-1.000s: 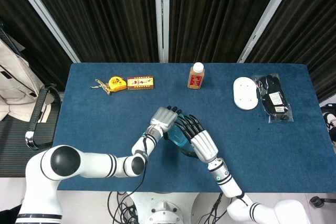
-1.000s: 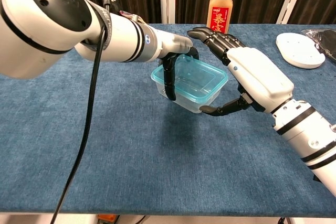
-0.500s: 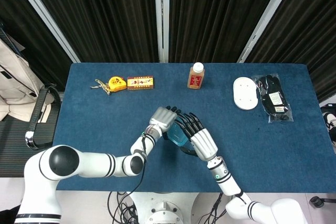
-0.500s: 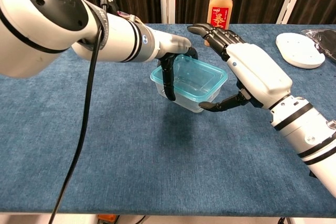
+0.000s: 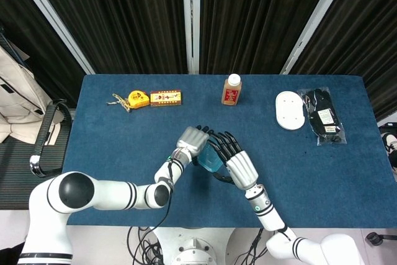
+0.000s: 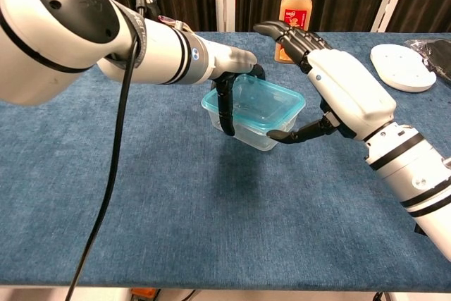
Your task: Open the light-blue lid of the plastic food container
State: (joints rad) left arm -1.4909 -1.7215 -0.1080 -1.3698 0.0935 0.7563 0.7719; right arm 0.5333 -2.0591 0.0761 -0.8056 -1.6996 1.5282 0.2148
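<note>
A clear plastic container (image 6: 248, 130) with a light-blue lid (image 6: 257, 107) rests on the blue table. My left hand (image 6: 229, 68) grips its left end, dark fingers (image 6: 225, 107) wrapped down over the lid's rim. My right hand (image 6: 349, 89) arches over the right end with its fingers stretched out above the far side. Its thumb tip (image 6: 282, 135) touches the lid's near right edge. From the head view, the left hand (image 5: 191, 139) and right hand (image 5: 239, 167) flank the container (image 5: 208, 161), which is mostly hidden.
An orange bottle (image 5: 231, 89) stands behind the hands, close to the right fingertips in the chest view (image 6: 294, 10). A yellow tape measure (image 5: 138, 98) and small box (image 5: 165, 97) lie back left. A white disc (image 5: 289, 110) and black packet (image 5: 324, 116) sit back right.
My right hand has risen a little and its fingers have reached further back over the lid, while the thumb has come up to the lid's edge. The left hand and container have barely moved.
</note>
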